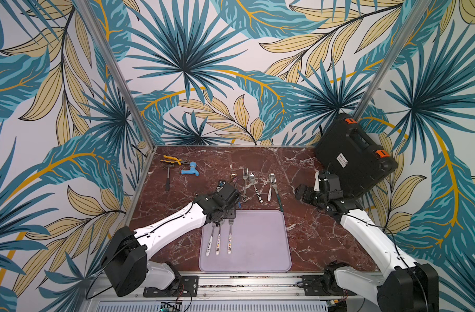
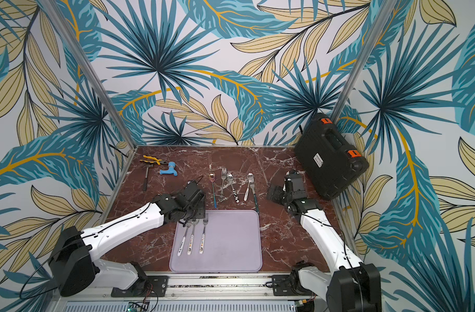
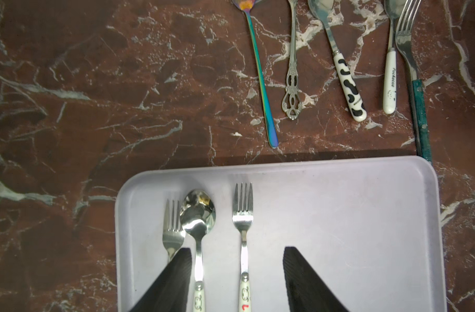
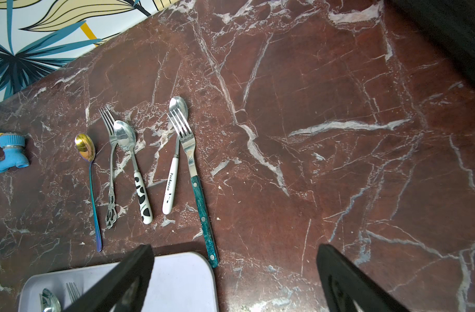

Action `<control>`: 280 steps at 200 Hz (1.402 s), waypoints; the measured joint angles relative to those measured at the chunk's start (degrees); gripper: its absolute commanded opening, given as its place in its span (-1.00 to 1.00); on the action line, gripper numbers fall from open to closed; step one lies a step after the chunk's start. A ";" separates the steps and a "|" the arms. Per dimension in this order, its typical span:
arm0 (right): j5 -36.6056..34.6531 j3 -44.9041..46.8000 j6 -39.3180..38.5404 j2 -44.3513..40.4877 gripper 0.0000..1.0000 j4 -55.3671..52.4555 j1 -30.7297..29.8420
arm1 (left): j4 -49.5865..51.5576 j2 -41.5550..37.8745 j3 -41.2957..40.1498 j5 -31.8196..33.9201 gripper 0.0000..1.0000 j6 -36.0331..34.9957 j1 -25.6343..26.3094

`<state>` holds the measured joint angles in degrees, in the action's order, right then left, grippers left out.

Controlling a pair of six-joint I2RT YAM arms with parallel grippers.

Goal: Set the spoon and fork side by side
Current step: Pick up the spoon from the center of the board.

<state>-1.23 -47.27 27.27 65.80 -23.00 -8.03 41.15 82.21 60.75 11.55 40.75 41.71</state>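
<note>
Apparently done: the white-handled steel spoon point(image 3: 198, 213) and matching fork point(image 3: 243, 216) lie side by side on the lavender plastic tray point(image 3: 339, 229) under the left tool point(image 3: 236, 248), jaws parted; the right tool point(image 4: 235, 245) gapes empty.

The desk point(image 1: 290, 164) is showing red-brown marble with white veins. The tray point(image 3: 339, 216) is looking pale lilac; the spoon point(image 3: 198, 216) and fork point(image 3: 242, 224) on it are gleaming silver above white cartoon-printed handles. A cow-patched spoon point(image 3: 348, 86) is wearing black and white, a thin spoon point(image 3: 260, 81) is shimmering rainbow, and the tap point(image 1: 189, 169) is glowing blue.
</note>
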 measured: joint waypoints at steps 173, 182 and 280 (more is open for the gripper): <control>-0.02 0.00 0.00 0.00 0.99 -0.04 0.00 | -0.76 39.01 31.32 -9.11 -0.08 -10.23 -10.01; 0.00 0.00 0.00 0.00 0.99 -0.04 0.00 | -0.63 39.89 32.15 -9.20 -0.09 -10.40 -10.16; -0.02 0.00 0.00 0.00 0.99 -0.04 0.00 | 3.32 44.76 38.01 -6.82 -0.43 -12.04 -10.75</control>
<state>-1.26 -47.27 27.27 65.80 -23.05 -8.03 44.47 126.98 98.76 4.73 28.71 30.96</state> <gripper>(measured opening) 0.994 0.294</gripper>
